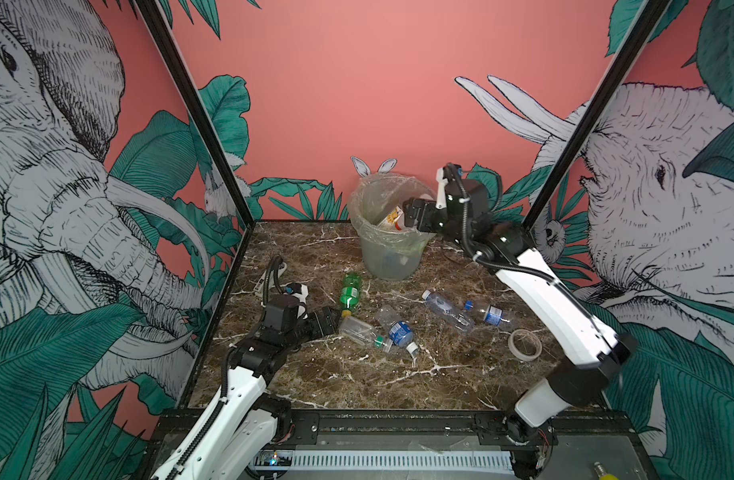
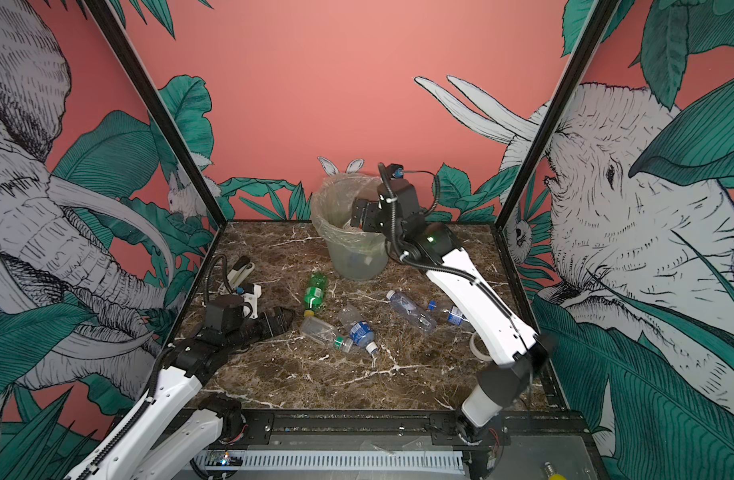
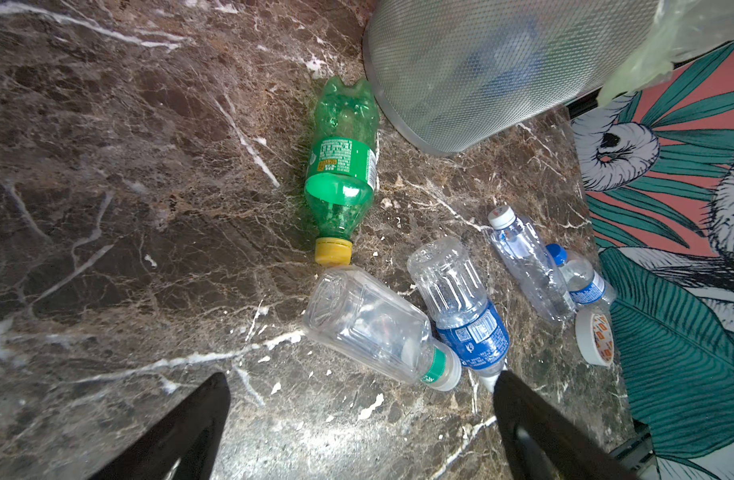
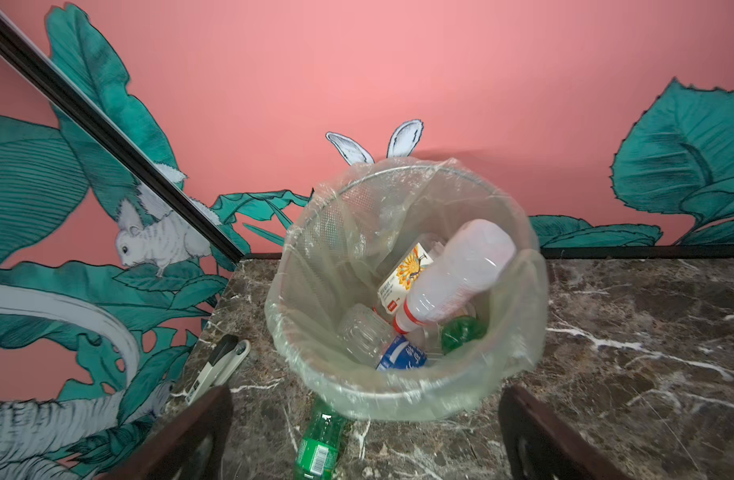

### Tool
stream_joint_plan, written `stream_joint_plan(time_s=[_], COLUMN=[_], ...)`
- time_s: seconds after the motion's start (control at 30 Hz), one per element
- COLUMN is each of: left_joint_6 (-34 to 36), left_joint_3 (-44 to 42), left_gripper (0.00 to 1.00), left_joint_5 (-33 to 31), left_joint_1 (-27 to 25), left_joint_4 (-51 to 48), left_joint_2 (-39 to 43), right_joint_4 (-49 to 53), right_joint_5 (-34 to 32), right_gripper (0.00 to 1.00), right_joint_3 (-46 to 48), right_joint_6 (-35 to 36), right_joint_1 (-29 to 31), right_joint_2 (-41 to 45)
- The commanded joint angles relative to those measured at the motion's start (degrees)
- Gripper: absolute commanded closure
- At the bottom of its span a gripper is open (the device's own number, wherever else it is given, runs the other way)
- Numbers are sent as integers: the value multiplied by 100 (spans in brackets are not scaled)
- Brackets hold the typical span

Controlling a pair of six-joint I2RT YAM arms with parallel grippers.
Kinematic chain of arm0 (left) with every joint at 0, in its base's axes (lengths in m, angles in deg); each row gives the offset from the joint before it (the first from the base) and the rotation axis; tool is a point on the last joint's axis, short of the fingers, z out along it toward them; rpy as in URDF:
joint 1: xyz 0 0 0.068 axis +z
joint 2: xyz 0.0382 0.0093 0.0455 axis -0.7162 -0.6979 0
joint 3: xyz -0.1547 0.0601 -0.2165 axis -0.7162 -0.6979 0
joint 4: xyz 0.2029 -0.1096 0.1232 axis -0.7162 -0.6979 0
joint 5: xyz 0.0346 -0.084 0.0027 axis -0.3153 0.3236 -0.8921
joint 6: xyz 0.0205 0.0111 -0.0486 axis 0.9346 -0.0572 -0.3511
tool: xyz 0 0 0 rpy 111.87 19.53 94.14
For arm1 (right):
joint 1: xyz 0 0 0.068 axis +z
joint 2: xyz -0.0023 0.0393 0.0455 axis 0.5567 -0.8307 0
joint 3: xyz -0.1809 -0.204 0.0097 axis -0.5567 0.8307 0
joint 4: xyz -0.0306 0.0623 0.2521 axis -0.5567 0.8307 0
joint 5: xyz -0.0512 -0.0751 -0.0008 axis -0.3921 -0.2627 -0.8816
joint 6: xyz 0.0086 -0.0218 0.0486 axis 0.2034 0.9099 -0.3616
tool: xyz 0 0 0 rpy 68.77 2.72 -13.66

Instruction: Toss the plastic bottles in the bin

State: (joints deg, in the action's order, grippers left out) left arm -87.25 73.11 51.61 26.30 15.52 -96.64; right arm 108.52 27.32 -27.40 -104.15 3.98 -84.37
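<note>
Right gripper [image 4: 365, 390] hangs over the near edge of the bin [image 1: 388, 257], jaws spread wide, nothing between them. The bin stands upright at the back of the marble table [image 1: 357, 382], clear bag folded over its rim. Inside, on top of the pile, a whitish bottle [image 4: 456, 274] with a red-banded white cap lies tilted, neck down, slightly blurred. Under it are a bottle with an orange sun-like label [image 4: 407, 276], a green one [image 4: 461, 332], a blue-label one [image 4: 402, 357] and a clear one [image 4: 363, 332]. Left gripper [image 1: 330, 322] sits low over the table, jaws wide open, holding nothing, just beside the base of a clear squarish bottle [image 1: 361, 331]. Five bottles lie on the table in front of the bin: a green bottle with yellow cap [image 1: 350, 293] near the bin's foot, the clear squarish one, a blue-label bottle [image 1: 397, 330] touching it, and further right a clear white-cap bottle [image 1: 447, 311] and a small blue-cap bottle [image 1: 490, 313] side by side. A tape roll [image 1: 524, 345] lies near those two. A white-and-black stapler-like object [image 2: 239, 269] lies by the left wall.
</note>
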Motion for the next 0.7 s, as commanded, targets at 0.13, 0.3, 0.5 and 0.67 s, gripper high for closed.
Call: stream_joint_plan(time_s=[0.13, 0.3, 0.5, 0.67], left_joint_6=[101, -23, -75, -454], left_joint_3=[38, -24, -38, 35], left_gripper=[1, 1, 0, 0], left_joint_5=[36, 36, -35, -104], left_joint_1=[24, 21, 26, 23], left_joint_4=[-158, -193, -236, -504], left_joint_2=[76, 173, 184, 141], right_joint_4=[-446, -403, -547, -554], right_joint_5=[-286, -255, -219, -204], right_gripper=[1, 1, 1, 1], right_joint_3=[1875, 2958, 4125, 4733], right_joint_6=[-277, -438, -869, -1150], right_joint_1=[-19, -27, -27, -27], right_joint_2=[1315, 2054, 2830, 3200])
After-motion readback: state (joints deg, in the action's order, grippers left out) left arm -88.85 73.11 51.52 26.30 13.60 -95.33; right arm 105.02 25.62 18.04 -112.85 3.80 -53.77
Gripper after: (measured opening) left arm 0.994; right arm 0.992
